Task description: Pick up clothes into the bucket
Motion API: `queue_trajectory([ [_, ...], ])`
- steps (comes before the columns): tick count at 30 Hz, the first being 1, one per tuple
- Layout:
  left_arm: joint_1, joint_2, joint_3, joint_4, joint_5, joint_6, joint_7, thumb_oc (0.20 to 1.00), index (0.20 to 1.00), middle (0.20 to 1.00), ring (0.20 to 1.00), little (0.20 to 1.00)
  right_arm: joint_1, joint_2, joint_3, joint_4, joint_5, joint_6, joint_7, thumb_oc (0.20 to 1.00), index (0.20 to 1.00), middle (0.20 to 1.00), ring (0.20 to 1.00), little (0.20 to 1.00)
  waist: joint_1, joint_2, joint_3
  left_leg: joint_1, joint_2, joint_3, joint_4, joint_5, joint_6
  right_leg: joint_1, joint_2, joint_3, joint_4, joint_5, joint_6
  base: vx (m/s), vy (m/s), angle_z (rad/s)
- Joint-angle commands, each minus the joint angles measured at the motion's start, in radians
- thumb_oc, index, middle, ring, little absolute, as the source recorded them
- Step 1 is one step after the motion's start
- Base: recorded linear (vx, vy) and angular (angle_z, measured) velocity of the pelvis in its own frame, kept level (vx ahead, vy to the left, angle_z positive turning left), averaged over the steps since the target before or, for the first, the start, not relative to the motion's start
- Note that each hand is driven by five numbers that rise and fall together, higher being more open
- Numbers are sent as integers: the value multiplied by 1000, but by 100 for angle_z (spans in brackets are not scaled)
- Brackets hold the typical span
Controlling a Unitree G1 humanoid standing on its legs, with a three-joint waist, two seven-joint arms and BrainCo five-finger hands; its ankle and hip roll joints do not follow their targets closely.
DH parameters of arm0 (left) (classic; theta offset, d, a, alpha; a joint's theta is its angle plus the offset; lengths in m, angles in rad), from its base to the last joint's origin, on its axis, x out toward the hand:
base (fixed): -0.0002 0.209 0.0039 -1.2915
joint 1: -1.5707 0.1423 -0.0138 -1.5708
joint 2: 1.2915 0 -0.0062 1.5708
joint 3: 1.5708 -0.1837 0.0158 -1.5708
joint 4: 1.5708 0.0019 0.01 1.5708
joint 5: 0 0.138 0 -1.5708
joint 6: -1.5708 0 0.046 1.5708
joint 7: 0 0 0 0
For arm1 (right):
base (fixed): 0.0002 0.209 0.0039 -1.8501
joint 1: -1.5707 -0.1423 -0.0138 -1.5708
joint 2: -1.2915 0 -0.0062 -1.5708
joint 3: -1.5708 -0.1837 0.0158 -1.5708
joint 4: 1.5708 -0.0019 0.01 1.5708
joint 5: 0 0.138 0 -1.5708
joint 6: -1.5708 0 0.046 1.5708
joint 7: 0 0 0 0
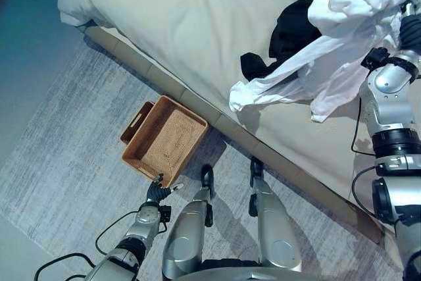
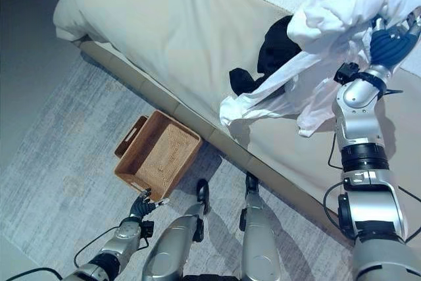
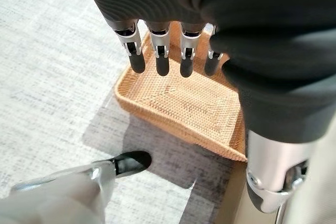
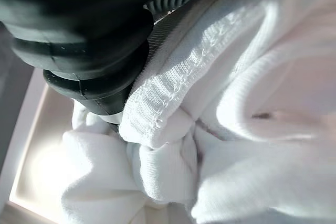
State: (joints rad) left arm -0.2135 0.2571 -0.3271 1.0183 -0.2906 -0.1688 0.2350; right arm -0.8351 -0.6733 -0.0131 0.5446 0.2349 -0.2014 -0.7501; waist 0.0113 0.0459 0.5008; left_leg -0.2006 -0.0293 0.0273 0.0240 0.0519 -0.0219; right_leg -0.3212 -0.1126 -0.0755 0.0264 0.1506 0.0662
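Where the grey rug point(image 1: 59, 162) meets it, a wide bed point(image 1: 177, 24) under a beige cover runs slantwise across the head views, the largest thing in sight. Lifted above the bed's right part is a white garment point(image 1: 348, 24), bunched at the top around the right hand point(image 2: 393, 43) and hanging down in loose folds, with one long sleeve trailing toward the bed's near edge. In the right eye view the hand's dark ribbed cover and some silver fingers show at the garment's upper right, curled into the cloth; in the right wrist view the white knit and its stitched hem press right against the dark cover, so the hand is clamped on the garment. Just behind the white folds a black garment point(image 1: 293, 31) lies crumpled on the cover, partly hidden by them. On the rug, just beside the bed's edge and well apart from the raised garment, sits a woven tan basket point(image 1: 141, 120) with a cut-out handle in its end wall, holding no clothes. Near the basket's closest corner hangs the left hand point(image 1: 160, 192), low over the rug; its wrist view shows the fingers point(image 3: 137, 61) straight in a row above the basket's weave and the thumb point(image 3: 128, 162) held well apart, touching nothing.
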Motion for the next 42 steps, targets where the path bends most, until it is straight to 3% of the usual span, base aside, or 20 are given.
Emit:
queue_trajectory([
  [1, 64, 4, -5, 48, 39, -1, 2, 1000, 1000, 1000, 1000, 1000, 3, -23, -75, -113, -63, -108, -60, 200, 200, 200, 200, 200, 2, -25, -144, -54, -2, -18, 73, -62, -12, 57, -62, -12, 81, -116, 88, 38, 0, 0],
  [5, 71, 2, -7, 45, 43, -2, 1, 1000, 1000, 1000, 1000, 1000, 19, -13, -93, -116, -73, -114, -70, 200, 200, 200, 200, 200, 6, -22, -155, -46, -2, -22, 65, -60, -12, 70, -63, -21, 72, -115, 88, 0, 0, 0],
  [8, 68, 9, -3, 43, 42, 1, -4, 1000, 1000, 1000, 1000, 1000, 24, -53, -29, 11, 23, -73, 66, 200, 200, 200, 200, 200, 9, -32, -155, -47, -4, -23, 58, -51, -15, 65, -62, -26, 81, -114, 86, 0, 0, 0],
  [9, 68, 8, -3, 42, 42, 1, -4, 1000, 1000, 1000, 1000, 1000, 20, -56, -26, 17, 28, -76, 71, 200, 200, 200, 200, 200, 9, -31, -155, -47, -4, -23, 58, -51, -15, 64, -63, -25, 82, -114, 86, -35, -26, 4],
  [10, 59, 14, 0, 60, 44, 12, -16, 1000, 1000, 1000, 1000, 1000, -8, -110, 46, 139, 64, -18, 164, 200, 200, 200, 200, 200, 10, -41, -153, -51, -3, -22, 53, -44, -18, 57, -62, -28, 85, -110, 85, -22, -20, 3],
  [12, 58, 13, -4, 64, 41, 13, -17, 1000, 1000, 1000, 1000, 1000, -19, -111, 71, 188, 86, -6, 190, 200, 200, 200, 200, 200, 9, -43, -150, -52, -2, -21, 50, -40, -20, 56, -62, -29, 84, -107, 85, -18, -13, 1],
  [13, 61, 14, -10, 80, 43, 19, -28, 1000, 1000, 1000, 1000, 1000, -50, -123, 126, 283, 64, 42, 238, 200, 200, 200, 200, 200, 10, -46, -147, -53, 1, -19, 46, -35, -21, 54, -60, -32, 84, -104, 83, 0, 0, 0],
  [17, 68, 4, -21, 102, 38, 23, -29, 1000, 1000, 1000, 1000, 1000, -131, -111, 184, 380, 3, 73, 220, 200, 200, 200, 200, 200, 10, -37, -142, -56, 3, -19, 41, -27, -23, 48, -57, -34, 79, -97, 83, -4, 6, -2],
  [23, 68, -7, -24, 107, 36, 18, -11, 1000, 1000, 1000, 1000, 1000, -157, -95, 131, 311, 12, 20, 133, 200, 200, 200, 200, 200, 14, -24, -149, -43, 5, -28, 20, -21, -25, 60, -58, -39, 68, -101, 83, 0, 0, 0],
  [27, 67, -5, -26, 116, 42, 21, -12, 1000, 1000, 1000, 1000, 1000, -215, -125, 175, 347, 17, 31, 169, 200, 200, 200, 200, 200, 20, -31, -153, -36, 3, -28, 20, -23, -26, 68, -58, -40, 69, -102, 82, 0, 0, 0],
  [29, 62, 2, -22, 124, 41, 23, -20, 1000, 1000, 1000, 1000, 1000, -279, -160, 284, 416, -21, 71, 263, 429, 429, 429, 429, 429, 24, -47, -152, -31, 6, -27, 24, -27, -29, 74, -57, -40, 70, -102, 82, 0, 0, 0],
  [31, 59, 5, -25, 124, 44, 21, -30, 1000, 1000, 1000, 1000, 1000, -310, -179, 360, 459, -67, 91, 308, 928, 928, 928, 928, 928, 25, -54, -156, -38, 6, -27, 24, -21, -30, 70, -58, -41, 65, -95, 82, 0, 0, 0],
  [32, 59, 3, -23, 124, 44, 21, -30, 1000, 1000, 1000, 1000, 1000, -315, -179, 364, 463, -67, 90, 309, 1000, 1000, 1000, 1000, 1000, 23, -53, -155, -38, 6, -27, 24, -21, -30, 70, -57, -41, 65, -95, 82, 0, 0, 0],
  [35, 63, 5, -33, 117, 40, 22, -51, 1000, 1000, 1000, 1000, 1000, -340, -182, 416, 539, -70, 108, 368, 1000, 1000, 1000, 1000, 1000, 25, -59, -157, -42, 8, -28, 29, -19, -32, 71, -57, -45, 63, -91, 81, -10, -5, 1],
  [41, 61, 0, -36, 134, 43, 29, -59, 1000, 1000, 1000, 1000, 1000, -350, -168, 436, 572, -79, 108, 395, 1000, 1000, 1000, 1000, 1000, 22, -61, -155, -41, 8, -29, 31, -17, -33, 69, -56, -45, 70, -91, 81, -2, 1, 1],
  [42, 60, -1, -34, 139, 44, 30, -60, 1000, 1000, 1000, 1000, 1000, -349, -167, 439, 572, -75, 106, 406, 856, 856, 856, 856, 856, 22, -61, -155, -42, 8, -29, 31, -17, -33, 68, -56, -44, 71, -91, 81, 0, 0, 0],
])
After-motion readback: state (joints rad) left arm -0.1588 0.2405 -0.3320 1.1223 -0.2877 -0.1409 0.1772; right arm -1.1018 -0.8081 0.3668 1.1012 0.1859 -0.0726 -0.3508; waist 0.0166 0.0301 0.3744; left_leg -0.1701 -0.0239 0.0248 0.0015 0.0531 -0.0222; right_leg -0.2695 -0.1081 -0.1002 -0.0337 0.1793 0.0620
